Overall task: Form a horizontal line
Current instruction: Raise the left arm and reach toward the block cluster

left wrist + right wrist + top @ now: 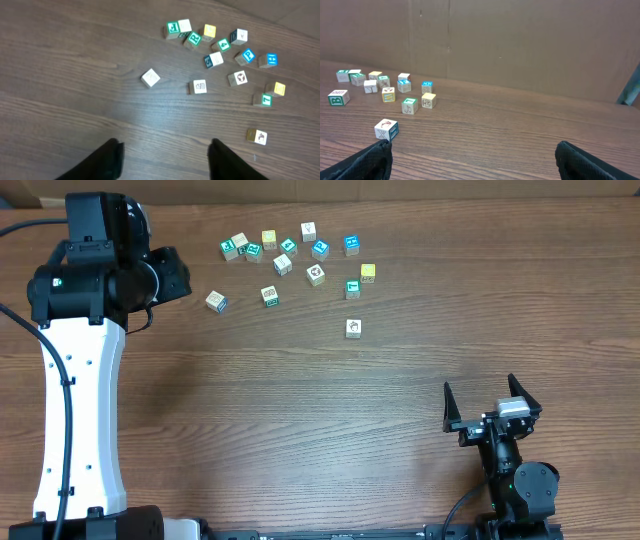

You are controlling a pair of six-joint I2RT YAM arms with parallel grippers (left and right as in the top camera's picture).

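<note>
Wood-grain table [300, 410] carries scattered cubes [316, 274]; we see the horizontal line [241, 247] as three touching cubes at their left end. Our left gripper [165, 152] stands parted, holding nothing; our right gripper [480, 392] gapes wide.

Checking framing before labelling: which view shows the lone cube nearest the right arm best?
Right wrist: the lone cube is largest there, with its top picture and one side visible. Left wrist shows it slightly smaller; overhead shows it tiny.

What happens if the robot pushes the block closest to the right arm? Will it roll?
The block probably slides, not rolls: it sits flat on a square face. It looks small and solid, so likely light and stiff. Pushed off-centre on the smooth table, it might twist.
</note>
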